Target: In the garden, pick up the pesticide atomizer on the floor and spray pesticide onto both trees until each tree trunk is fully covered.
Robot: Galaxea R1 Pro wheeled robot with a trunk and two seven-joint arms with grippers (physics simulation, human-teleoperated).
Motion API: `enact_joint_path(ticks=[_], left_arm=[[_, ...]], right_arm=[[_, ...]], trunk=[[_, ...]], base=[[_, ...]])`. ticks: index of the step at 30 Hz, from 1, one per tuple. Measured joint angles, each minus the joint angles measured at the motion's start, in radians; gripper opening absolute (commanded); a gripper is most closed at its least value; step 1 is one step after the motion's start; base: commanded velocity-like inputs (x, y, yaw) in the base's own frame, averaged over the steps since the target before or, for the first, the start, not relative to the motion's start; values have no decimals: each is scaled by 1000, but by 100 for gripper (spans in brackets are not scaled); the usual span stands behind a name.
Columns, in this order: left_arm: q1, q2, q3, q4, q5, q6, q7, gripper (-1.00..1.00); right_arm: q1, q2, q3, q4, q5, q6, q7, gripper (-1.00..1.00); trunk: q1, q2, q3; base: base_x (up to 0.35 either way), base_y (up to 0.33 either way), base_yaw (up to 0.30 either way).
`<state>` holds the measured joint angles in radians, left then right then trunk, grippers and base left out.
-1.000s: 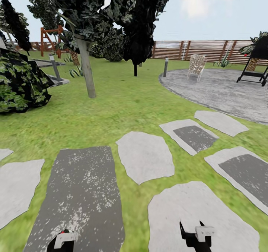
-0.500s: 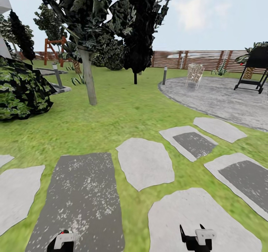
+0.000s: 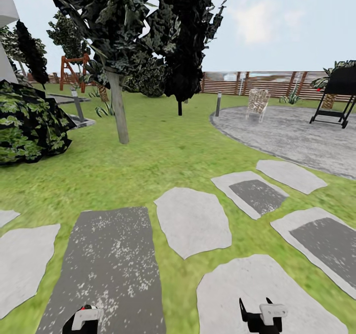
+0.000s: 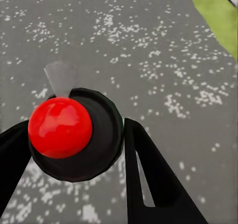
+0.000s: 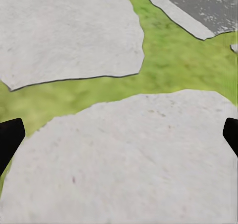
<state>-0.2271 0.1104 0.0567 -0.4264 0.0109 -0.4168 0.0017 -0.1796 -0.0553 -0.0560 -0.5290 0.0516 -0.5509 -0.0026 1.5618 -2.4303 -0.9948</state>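
Compared with a second ago, the whole head view has drifted: the tree trunk (image 3: 118,107), fence and paving sit a little differently in frame, so the robot's camera has moved, not the garden. Both arms look unchanged at the bottom edge. This reads as the robot tilting its view upward with the sprayer already in hand.

In the left wrist view, the left gripper (image 4: 79,149) has its black jaws closed around the pesticide atomizer (image 4: 74,132), a dark round body with a glossy red cap, held over a dark speckled paving slab (image 3: 111,265). The right gripper (image 5: 119,134) has its jaws spread wide and holds nothing; a pale stepping stone (image 5: 129,159) lies below it.

The ground is green lawn (image 3: 163,156) crossed by grey stepping stones. The thick grey-brown trunk stands well ahead at left, under a dark leafy crown. A brown slatted fence (image 3: 262,83) rings the far side, with a round gravel patio (image 3: 296,131), a pale chair (image 3: 258,102) and a black grill (image 3: 341,94) at right
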Motion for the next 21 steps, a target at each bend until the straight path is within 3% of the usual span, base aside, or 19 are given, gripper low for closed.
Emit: enact_joint_path(ticks=[6,10,21], left_arm=[[0,0,0,0,1,0,0,-100],[1,0,-1,0,1,0,0,-100],[0,-4,-3,0,0,2,-3,-100]], right_arm=[[0,-2,-2,-4,-3,0,-1,100],[0,-1,-2,-4,-2,-1,-2,100],[0,-1,-2,-2,-1,-1,-2,100]], trunk=[[-23,42,19],[-23,42,19],[-23,42,19]], base=[[0,0,0],[0,0,33],[0,0,261]])
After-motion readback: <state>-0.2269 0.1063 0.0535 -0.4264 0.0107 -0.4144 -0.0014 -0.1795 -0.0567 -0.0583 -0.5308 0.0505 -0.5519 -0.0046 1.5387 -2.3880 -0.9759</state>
